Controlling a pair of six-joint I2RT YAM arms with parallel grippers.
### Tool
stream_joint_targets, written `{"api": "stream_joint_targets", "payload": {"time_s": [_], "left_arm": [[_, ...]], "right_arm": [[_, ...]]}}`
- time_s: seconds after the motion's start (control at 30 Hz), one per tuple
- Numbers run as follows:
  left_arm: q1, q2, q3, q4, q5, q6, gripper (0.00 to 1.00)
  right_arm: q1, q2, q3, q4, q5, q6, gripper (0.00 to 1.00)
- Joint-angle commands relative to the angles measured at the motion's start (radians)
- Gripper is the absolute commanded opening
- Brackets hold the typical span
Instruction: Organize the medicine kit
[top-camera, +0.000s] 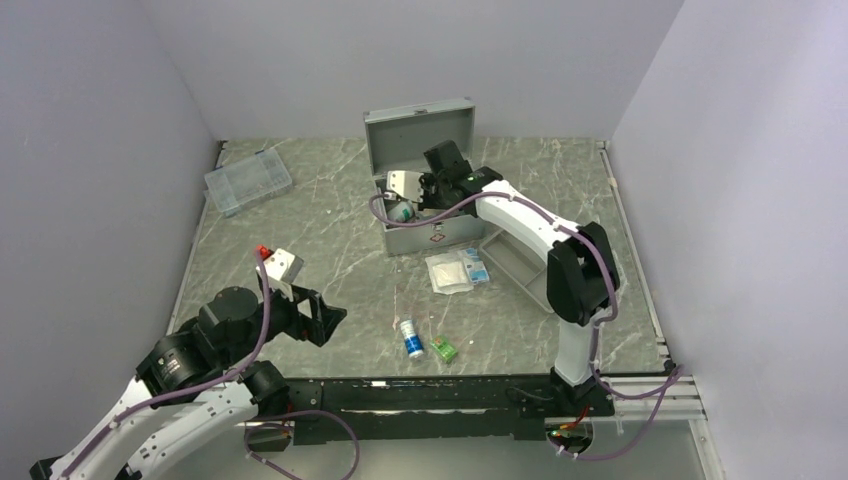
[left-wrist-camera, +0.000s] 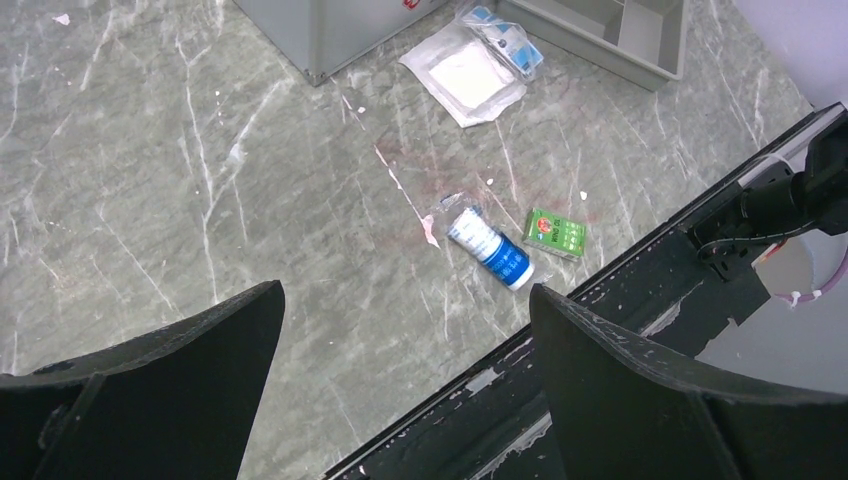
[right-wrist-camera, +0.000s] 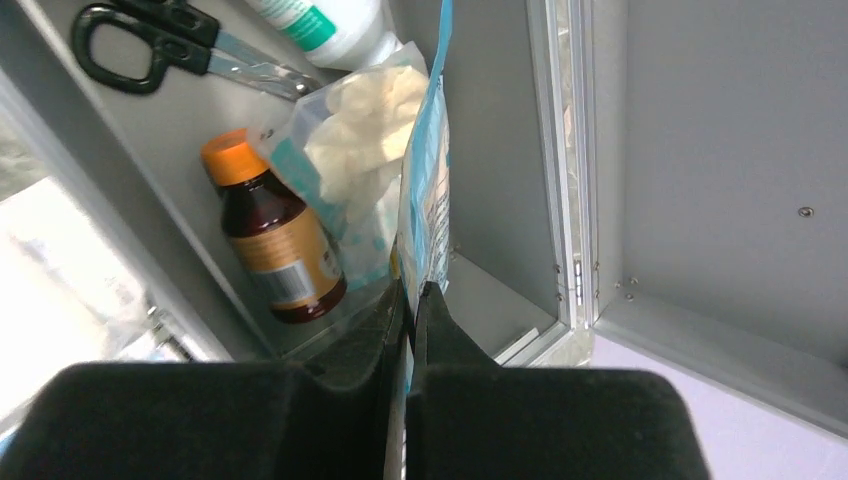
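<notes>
1. The medicine kit (top-camera: 428, 238) stands at the back centre of the tabletop (top-camera: 330, 230). Its lid is raised upright and its red-and-white label faces the arms.
2. The right hand (right-wrist-camera: 410, 300) reaches down into the open kit. Its fingers are pressed together on one end of a flat packet (right-wrist-camera: 428, 190) with a blue edge, which stands on edge near the kit's hinged back wall.
3. Contents of the kit, seen from the right wrist:
   - a clear bag (right-wrist-camera: 360, 135) of white material, touching the flat packet
   - a brown bottle (right-wrist-camera: 275, 245) with an orange cap, lying beside that bag
   - black-handled scissors (right-wrist-camera: 150, 40)
   - a white bottle (right-wrist-camera: 325, 22) with a green band, only partly in view
4. The left hand (left-wrist-camera: 405, 300) hovers over the near left part of the tabletop, well apart from the kit. Its fingers are spread wide and it holds nothing.
5. Loose items lie on the tabletop in front of the kit:
   - a white pad (top-camera: 448, 272) in clear wrap, with a small blue-and-white sachet (top-camera: 477, 266) just beside it
   - nearer the arms, a small blue-and-white tube (top-camera: 411, 338) and, close to it, a green box (top-camera: 444, 349)
6. A shallow grey tray (top-camera: 515, 262) sits just right of the kit, partly under the right arm.
7. A clear plastic box (top-camera: 247, 180) rests near the far left corner.
</notes>
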Motion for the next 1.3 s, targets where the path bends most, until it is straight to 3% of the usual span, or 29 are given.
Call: {"api": "stream_joint_targets", "payload": {"time_s": [0.0,0.17,0.63,1.0,1.27], "left_arm": [[-0.004,-0.018,-0.003,0.037,-0.012,-0.001,0.99],[-0.003,-0.018,-0.001,0.031,-0.024,-0.006,0.99],[-0.004,-0.014,-0.001,0.03,-0.027,-0.007,0.99],[-0.003,-0.014,-0.001,0.03,-0.023,-0.007,0.99],[-0.004,-0.015,-0.003,0.033,-0.015,-0.005,0.99]], "right_arm": [[0.001,0.039,0.005,0.132,0.066,-0.028,0.0],[0.004,0.073,0.016,0.16,0.076,-0.016,0.0],[0.003,0.025,-0.015,0.185,0.026,0.058,0.35],[0.016,-0.142,-0.098,0.2,-0.034,0.193,0.39],[0.018,-0.379,-0.234,0.261,-0.095,0.389,0.42]]}}
